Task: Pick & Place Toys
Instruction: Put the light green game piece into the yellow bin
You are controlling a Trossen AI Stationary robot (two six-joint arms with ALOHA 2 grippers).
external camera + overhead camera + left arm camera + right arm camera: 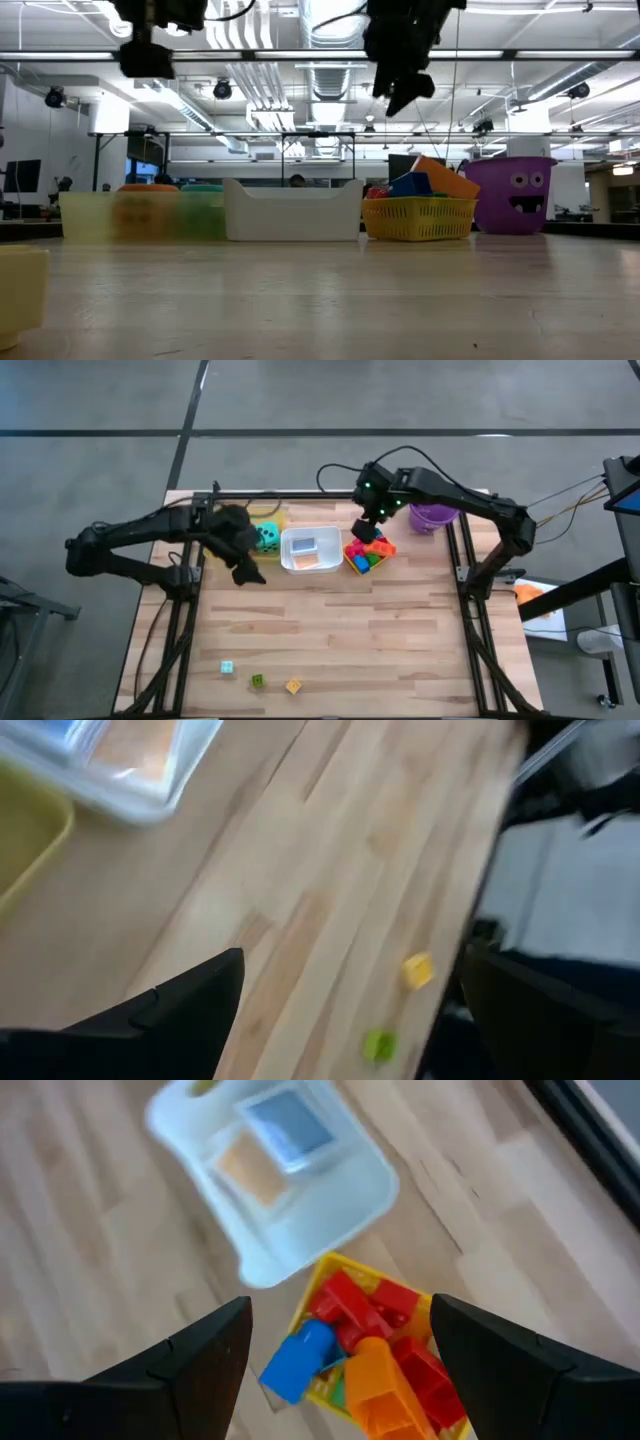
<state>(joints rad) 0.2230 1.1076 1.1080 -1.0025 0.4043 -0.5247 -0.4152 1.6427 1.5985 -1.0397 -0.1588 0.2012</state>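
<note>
Blocks are what the next move turns on: three small loose plastic cubes lie in a row near the table's front edge, a teal one [227, 667], a green one [257, 680] and a yellow one [293, 685], well apart from everything else on the pale wooden table [380, 630].

In the high view the left gripper [245, 565] hangs over the table's left-rear part, just beside the white plastic tray [311, 550] holding a flat blue card [303, 544] and a flat orange card [316, 562]. Its fingers stand spread with nothing between them. From it the cubes lie toward six o'clock, the teal one almost straight down the picture, the yellow one a shade toward five o'clock. The left wrist view confirms it looks that way, with the yellow cube [418, 970] and green cube [379, 1044] ahead between its fingers.

The right gripper [369, 526] hovers over the yellow plastic basket [357, 563] heaped with red, blue and orange building blocks [372, 1342], at about nine o'clock from the purple bucket [432, 516]. Its fingers are likewise apart and hold nothing. The cubes lie toward seven o'clock from it, farther off.

By this layout the left arm looks nearer to the loose cubes. The teal dotted die [267, 538] sits behind the left gripper, next to the white tray.
</note>
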